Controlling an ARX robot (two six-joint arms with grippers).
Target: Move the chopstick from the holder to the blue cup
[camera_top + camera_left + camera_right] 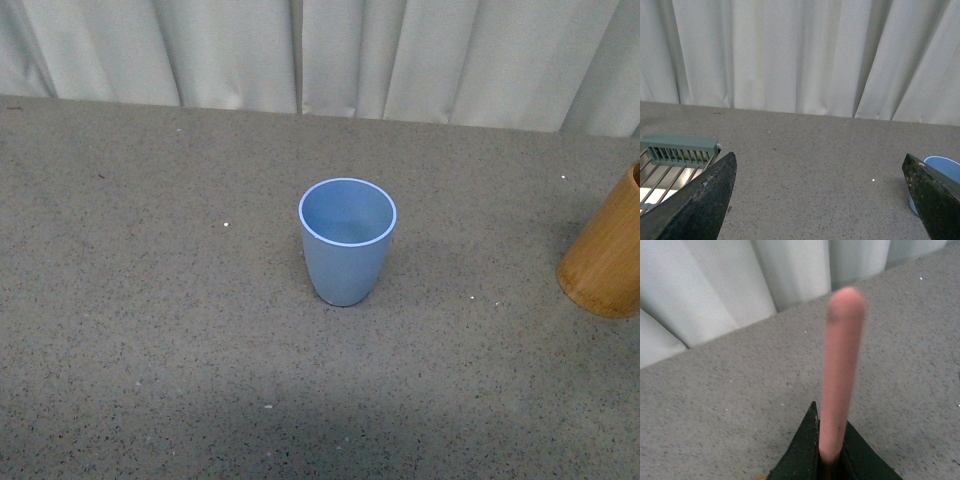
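The blue cup (347,240) stands upright and empty at the middle of the grey table; part of it shows in the left wrist view (942,170) behind one finger. The orange-brown holder (606,250) stands at the right edge of the front view, cut off by the frame. My right gripper (827,437) is shut on a salmon-pink chopstick (839,370), which sticks out past the black fingers over the table. My left gripper (817,200) is open and empty, its dark fingers (700,200) wide apart above bare table. Neither arm shows in the front view.
White curtains (320,50) hang behind the table's far edge. A grey-green rack with slats (675,150) lies beside the left gripper. A small orange patch, perhaps the holder, shows by the right gripper's base.
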